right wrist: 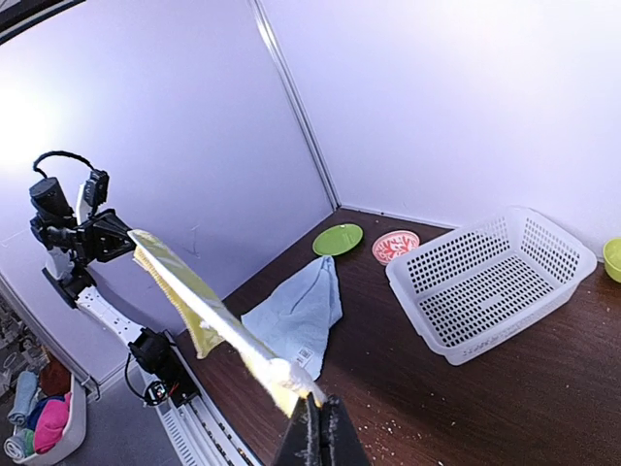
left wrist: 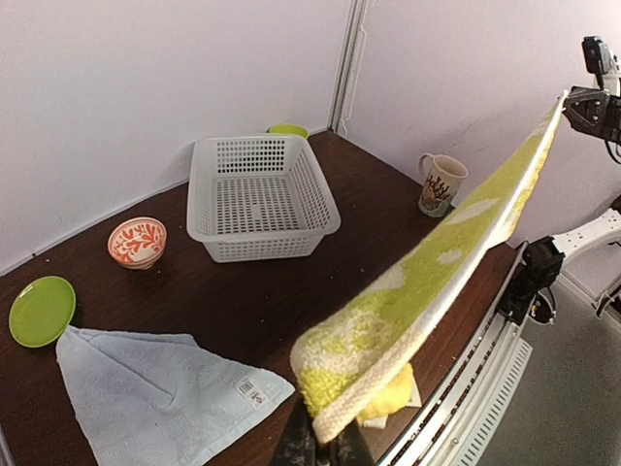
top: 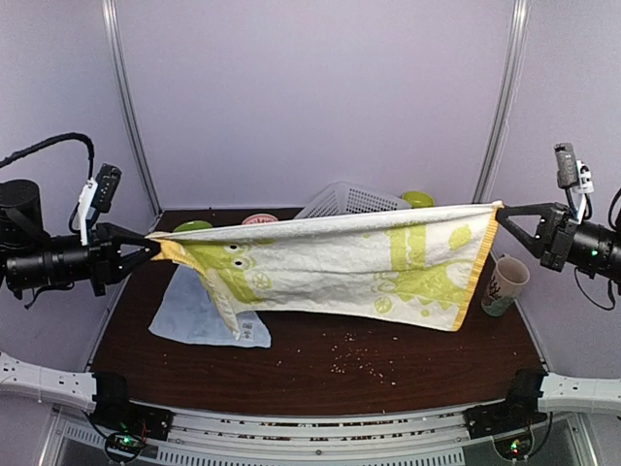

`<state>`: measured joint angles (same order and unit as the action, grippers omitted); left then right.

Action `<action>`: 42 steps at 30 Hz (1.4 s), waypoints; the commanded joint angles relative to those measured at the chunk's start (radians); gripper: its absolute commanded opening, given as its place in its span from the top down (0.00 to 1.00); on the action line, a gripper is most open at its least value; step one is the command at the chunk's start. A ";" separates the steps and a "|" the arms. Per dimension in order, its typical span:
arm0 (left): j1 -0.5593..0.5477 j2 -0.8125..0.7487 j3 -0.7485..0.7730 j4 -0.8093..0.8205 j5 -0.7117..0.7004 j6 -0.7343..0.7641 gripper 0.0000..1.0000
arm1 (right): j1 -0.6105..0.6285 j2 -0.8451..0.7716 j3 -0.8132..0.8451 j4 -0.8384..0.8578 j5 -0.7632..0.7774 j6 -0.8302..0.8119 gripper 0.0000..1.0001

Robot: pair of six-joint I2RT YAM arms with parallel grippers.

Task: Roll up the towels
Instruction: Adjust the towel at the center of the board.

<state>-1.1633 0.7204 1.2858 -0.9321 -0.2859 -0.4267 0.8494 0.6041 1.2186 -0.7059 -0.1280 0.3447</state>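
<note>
The lime-green printed towel (top: 340, 262) hangs stretched in the air above the table, held by its two top corners. My left gripper (top: 150, 247) is shut on its left corner; in the left wrist view the towel (left wrist: 427, 282) runs from my left gripper (left wrist: 325, 442) toward the right arm. My right gripper (top: 500, 210) is shut on the right corner; in the right wrist view the towel (right wrist: 194, 301) runs from my right gripper (right wrist: 315, 413) toward the left arm. The pale blue towel (top: 209, 311) lies crumpled on the table at the left, also in the left wrist view (left wrist: 146, 388) and the right wrist view (right wrist: 296, 311).
A white mesh basket (top: 354, 199) stands at the back, with a green plate (left wrist: 41, 309), a red patterned bowl (left wrist: 136, 241) and a green bowl (top: 417, 198) near it. A printed mug (top: 505, 284) stands at the right edge. Crumbs (top: 359, 361) lie near the front.
</note>
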 commanded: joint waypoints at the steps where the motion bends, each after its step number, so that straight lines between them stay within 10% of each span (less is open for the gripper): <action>1: -0.001 0.038 -0.081 0.040 -0.013 0.037 1.00 | -0.003 0.017 -0.065 -0.051 0.139 0.049 1.00; 23: 0.172 0.641 -0.287 0.422 0.248 -0.024 1.00 | -0.098 0.070 -0.459 0.120 0.204 0.158 1.00; 42: 0.185 0.744 -0.369 0.489 0.276 -0.202 0.78 | -0.102 0.086 -0.463 0.154 0.181 0.153 1.00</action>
<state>-0.9852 1.4414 0.9215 -0.4934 -0.0208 -0.5934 0.7536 0.6895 0.7601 -0.5774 0.0498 0.4976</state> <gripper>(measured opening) 0.230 0.007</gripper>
